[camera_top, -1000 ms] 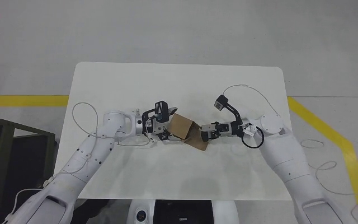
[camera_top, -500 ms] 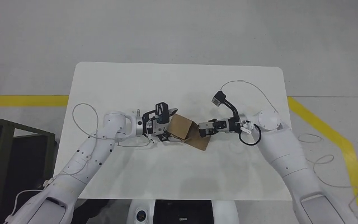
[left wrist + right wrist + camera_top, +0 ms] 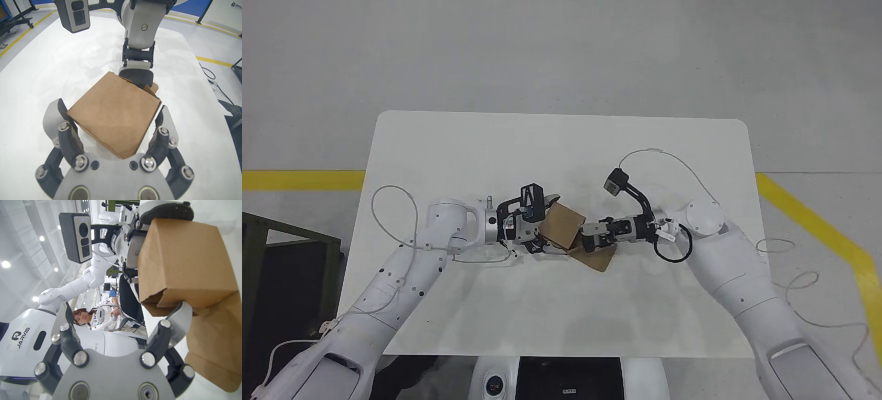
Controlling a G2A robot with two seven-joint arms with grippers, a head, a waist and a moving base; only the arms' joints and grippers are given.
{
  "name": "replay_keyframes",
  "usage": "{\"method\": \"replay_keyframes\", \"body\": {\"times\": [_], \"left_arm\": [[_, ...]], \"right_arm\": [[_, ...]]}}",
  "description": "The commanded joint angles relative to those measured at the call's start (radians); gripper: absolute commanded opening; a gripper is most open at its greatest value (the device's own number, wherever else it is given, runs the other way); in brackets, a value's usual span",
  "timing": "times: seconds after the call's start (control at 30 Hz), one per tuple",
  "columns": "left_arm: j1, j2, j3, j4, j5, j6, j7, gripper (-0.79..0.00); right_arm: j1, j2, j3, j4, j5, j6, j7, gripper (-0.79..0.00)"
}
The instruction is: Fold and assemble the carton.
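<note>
A brown carton is at the middle of the white table. My left gripper is open around the carton, one finger on each side. At the opposite end my right gripper stands open. One of its fingers presses against the carton's open end, where the end flaps are partly folded in. The other finger is free in the air. A long loose flap hangs from the carton beside the right gripper. In the left wrist view the right gripper's dark pad touches the carton's far edge.
A thin white cable loops over the table by the left arm, and another cable arcs above the right arm. Bare tabletop lies to the far side and the front. A yellow floor line runs past the table's edges.
My right gripper has moved left, from a little off the carton to pressing into its open end. The left gripper and the carton have stayed nearly still.
</note>
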Motion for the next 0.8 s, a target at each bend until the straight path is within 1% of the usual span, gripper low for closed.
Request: {"method": "replay_keyframes", "body": {"times": [0.0,0.4,0.77], "left_arm": [[0.001,0.000,-0.001,0.001,0.000,0.000,-0.002,0.000],[0.002,-0.002,-0.006,0.001,-0.001,-0.001,-0.005,0.000],[0.003,-0.004,-0.009,0.003,-0.010,-0.002,-0.024,0.000]], "right_arm": [[0.004,-0.006,-0.009,0.008,0.010,-0.002,-0.012,0.000],[0.017,-0.034,-0.031,0.074,0.058,-0.007,-0.106,0.000],[0.054,-0.058,-0.046,0.142,0.082,-0.020,-0.101,0.000]]}}
